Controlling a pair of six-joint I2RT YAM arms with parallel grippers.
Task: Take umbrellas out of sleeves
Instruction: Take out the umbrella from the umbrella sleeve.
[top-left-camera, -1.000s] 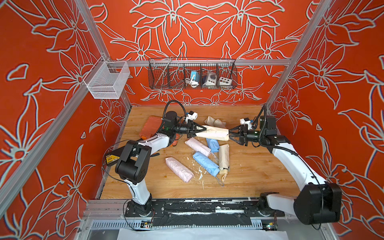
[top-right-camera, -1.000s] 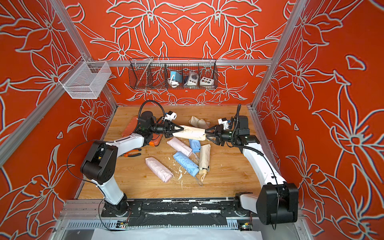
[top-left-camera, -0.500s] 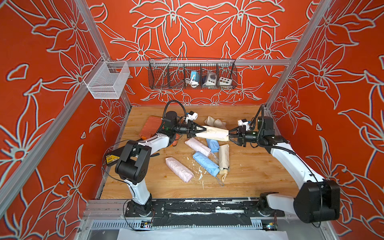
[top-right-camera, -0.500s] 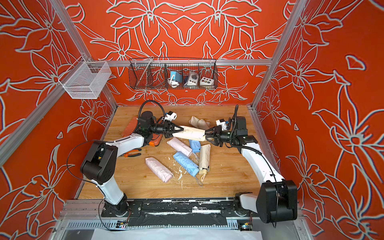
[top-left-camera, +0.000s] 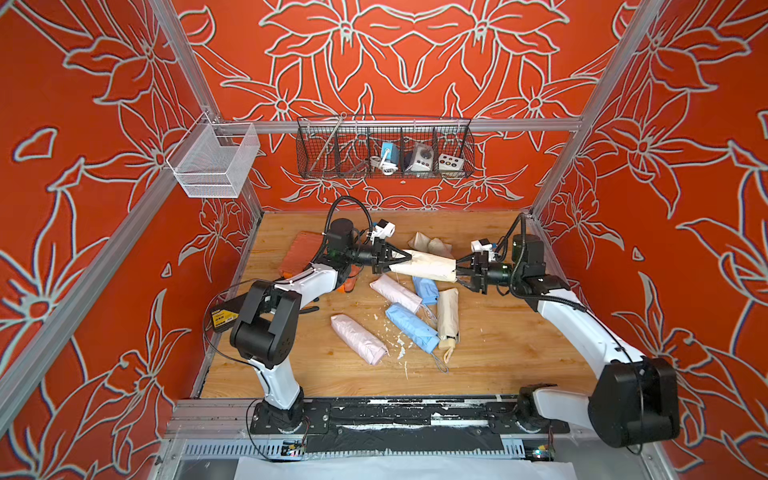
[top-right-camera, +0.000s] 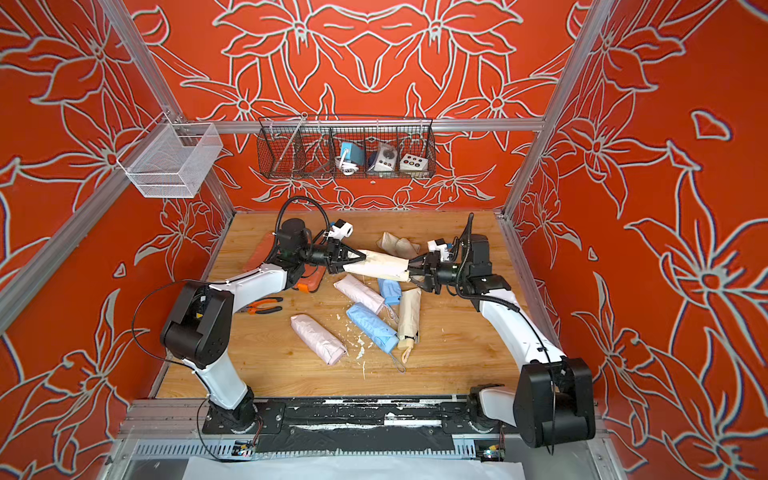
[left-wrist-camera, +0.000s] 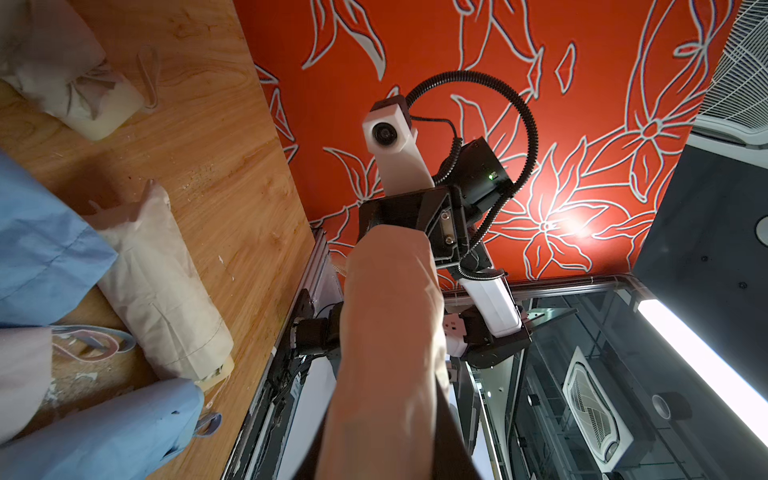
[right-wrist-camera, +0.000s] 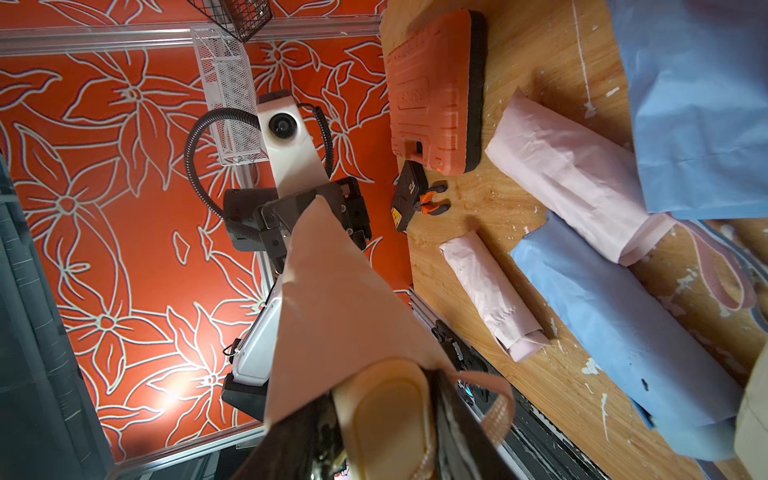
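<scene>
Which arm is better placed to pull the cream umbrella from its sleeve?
Right: the right gripper is closing on the cream umbrella's handle at the open end of the cream sleeve, so it can likely draw straight out. The left gripper only pinches the closed tip, an anchor.

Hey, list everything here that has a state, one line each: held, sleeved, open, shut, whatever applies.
raised umbrella: off the table, inside its sleeve.
left end effector: shut on the sleeve's tapered tip.
right end effector: closing on the raised umbrella's handle.
orange case: closed, lying flat.
front pink umbrella: lying on the table, sleeved.
front blue umbrella: lying on the table, sleeved.
</scene>
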